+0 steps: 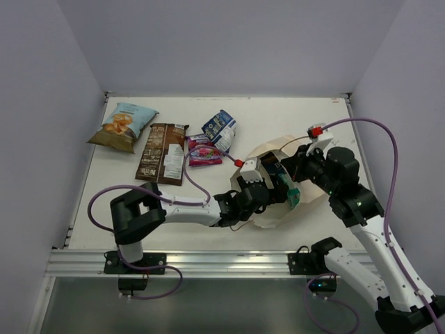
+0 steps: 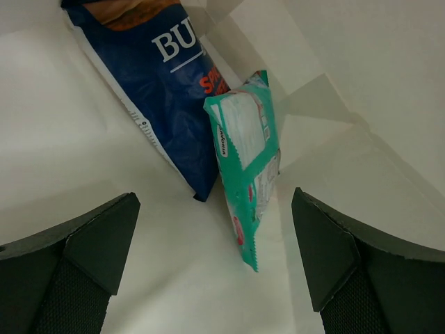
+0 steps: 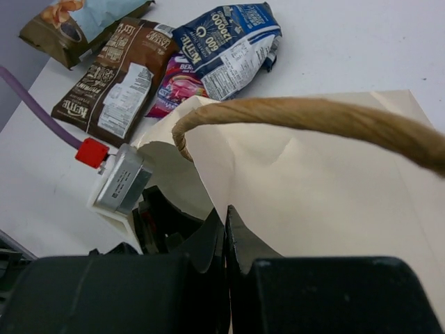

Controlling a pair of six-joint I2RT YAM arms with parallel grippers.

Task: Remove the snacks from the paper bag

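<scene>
The paper bag (image 1: 274,214) lies on its side at centre right, mouth facing left. My left gripper (image 1: 272,186) reaches into that mouth, open, with nothing between its fingers (image 2: 90,243). In the left wrist view a teal-green packet (image 2: 247,167) stands on edge just ahead of the open left gripper (image 2: 215,257), leaning on a blue-and-white packet (image 2: 167,90). My right gripper (image 3: 226,216) is shut on the paper bag's upper edge (image 3: 313,202), holding the mouth up below the cord handle (image 3: 313,118). Out on the table lie the chip bag (image 1: 124,126), dark brown packet (image 1: 162,152), magenta packet (image 1: 204,149) and another blue-and-white packet (image 1: 220,129).
The snacks on the table sit in a row at the back left, near the left wall. The left arm's purple cable (image 1: 104,198) loops over the near left of the table. The table's raised front rail (image 1: 208,261) runs along the near edge.
</scene>
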